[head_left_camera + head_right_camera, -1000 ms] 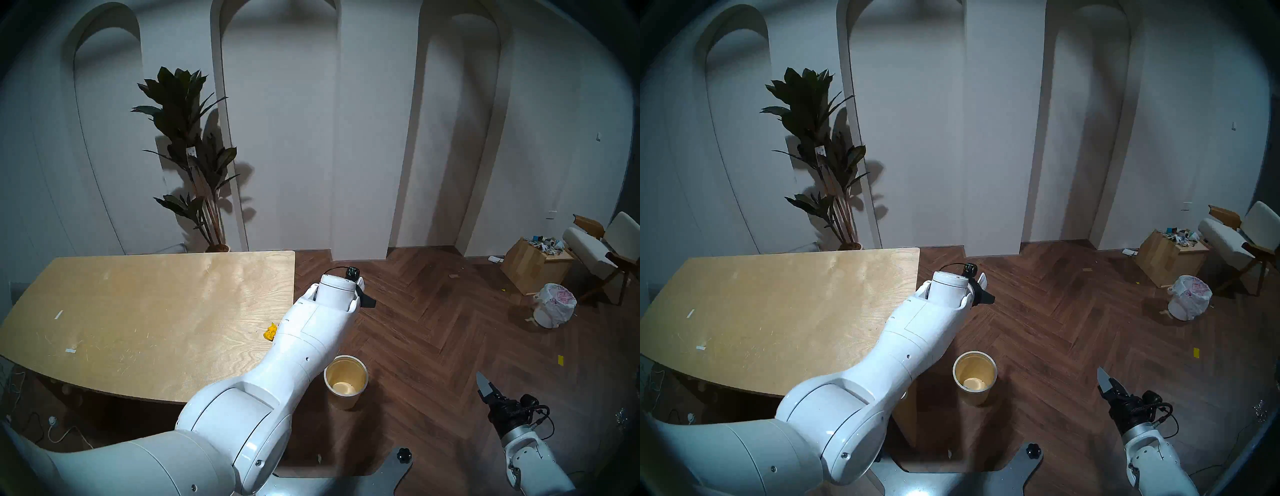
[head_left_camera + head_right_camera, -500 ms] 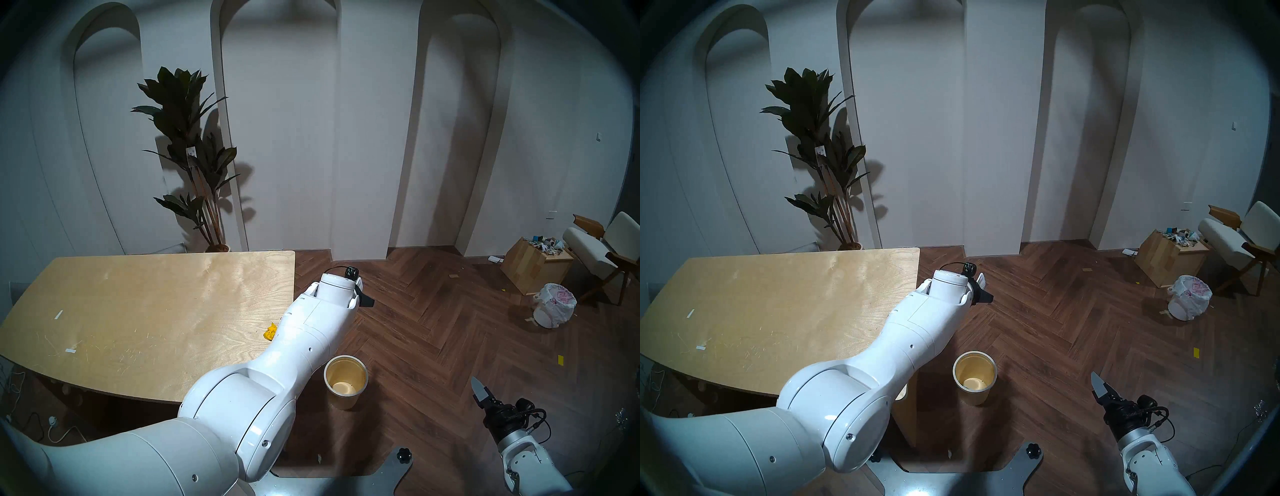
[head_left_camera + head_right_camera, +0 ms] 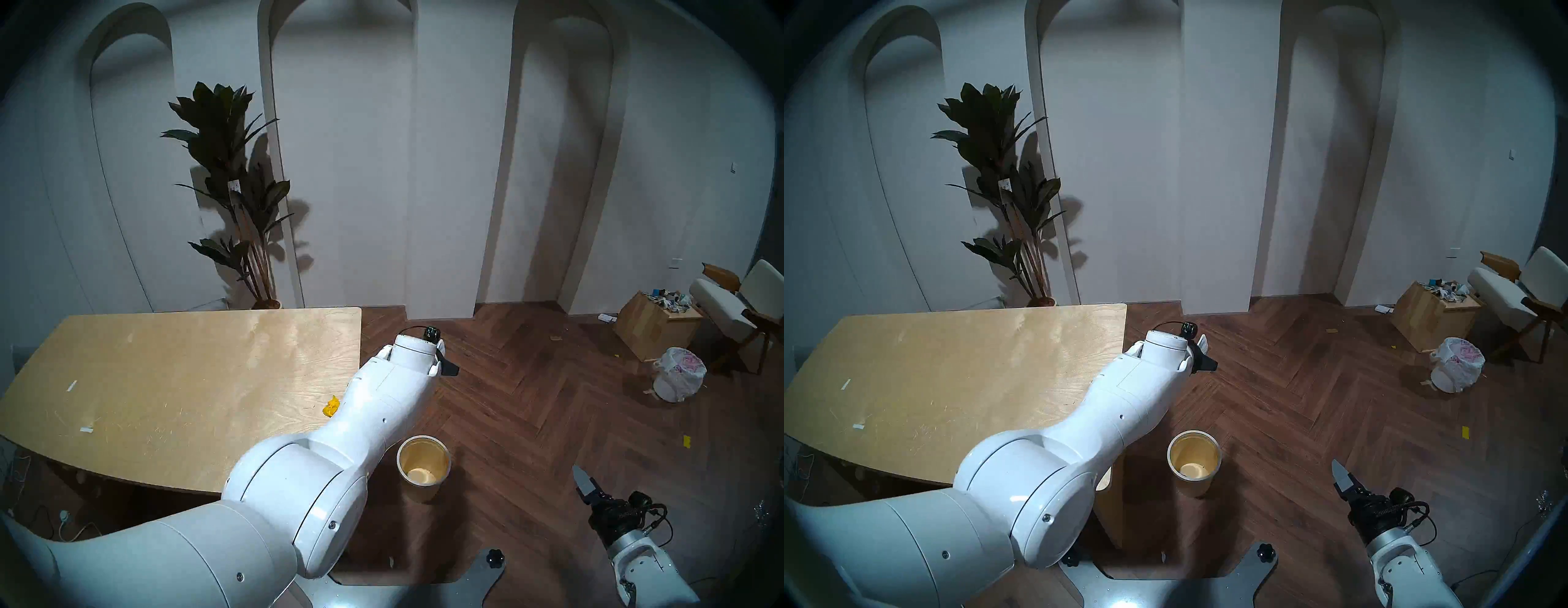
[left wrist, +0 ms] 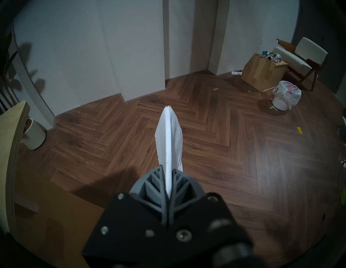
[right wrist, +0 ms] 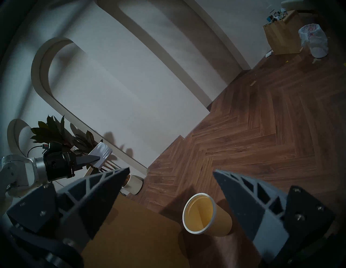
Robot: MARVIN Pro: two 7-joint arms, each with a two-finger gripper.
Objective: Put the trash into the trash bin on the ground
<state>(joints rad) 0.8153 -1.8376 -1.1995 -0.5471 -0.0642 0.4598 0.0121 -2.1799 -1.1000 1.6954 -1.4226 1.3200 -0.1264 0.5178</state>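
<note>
Pinching a white packet edge-on between its closed fingers, the left gripper hangs over the wood floor, past the table edge. The packet sticks out beyond the fingertips. The bin stands on the floor near the table's corner, nearer the robot than the packet. A yellow scrap lies on the table beside the left arm. The right gripper is spread wide and empty, low to the bin's right.
</note>
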